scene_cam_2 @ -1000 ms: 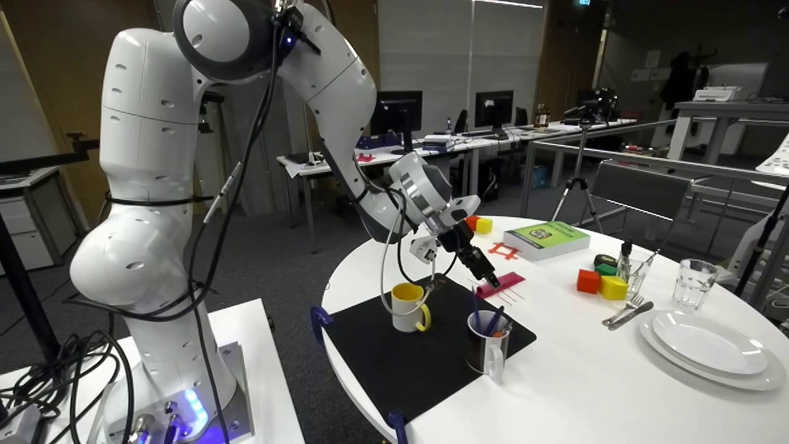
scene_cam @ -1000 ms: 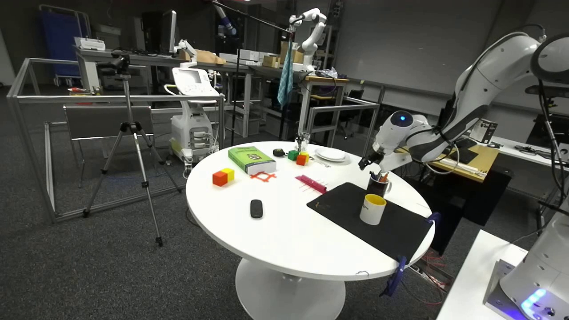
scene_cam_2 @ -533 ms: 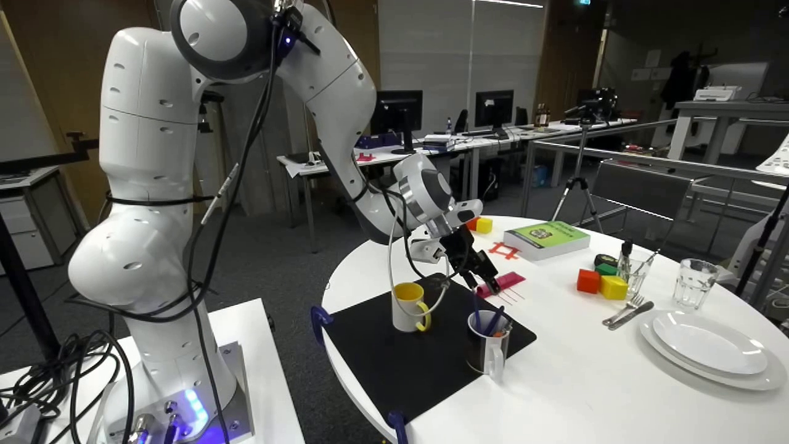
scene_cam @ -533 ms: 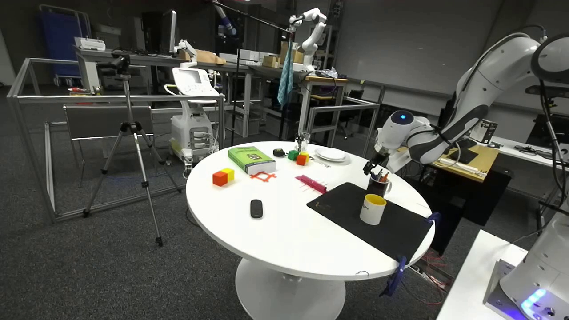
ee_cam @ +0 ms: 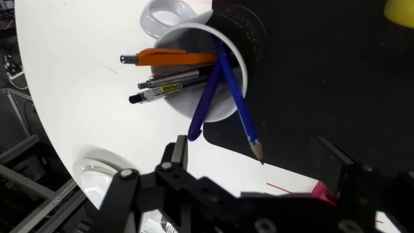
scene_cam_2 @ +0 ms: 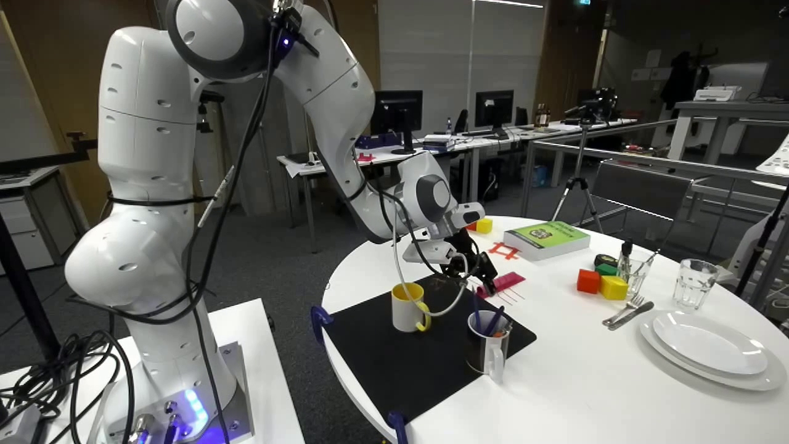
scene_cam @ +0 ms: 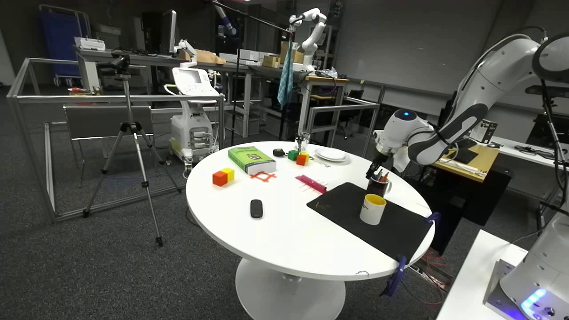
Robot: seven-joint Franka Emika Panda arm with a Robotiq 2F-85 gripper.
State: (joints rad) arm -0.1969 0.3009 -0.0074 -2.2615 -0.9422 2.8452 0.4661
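Observation:
A dark mug with a white inside and handle (ee_cam: 223,105) stands at the edge of a black mat (scene_cam_2: 419,376) and holds several pens. It also shows in both exterior views (scene_cam: 374,188) (scene_cam_2: 477,353). A blue pencil (ee_cam: 240,98) leans out, point upward, beside a purple pen (ee_cam: 206,98). An orange pen (ee_cam: 178,59) and silver and clear pens lean the opposite way. My gripper (ee_cam: 250,139) is open and empty; the pencil's tip shows between its fingers, and the purple pen's end shows close to one finger. Whether they touch is unclear. In an exterior view the gripper (scene_cam: 370,174) is just above the mug.
A white mug with yellow inside (scene_cam_2: 407,313) stands on the mat. A pink piece (scene_cam_2: 506,282) lies by the mat's edge. Plates (scene_cam_2: 709,339), cutlery, glasses, coloured cubes (scene_cam_2: 588,281) and a green book (scene_cam_2: 545,237) stand farther off. Blue clamps (scene_cam_2: 320,320) grip the table edge.
My gripper has swung to point more steeply downward and has come lower, nearer the mug of pens. The objects on the table have not moved.

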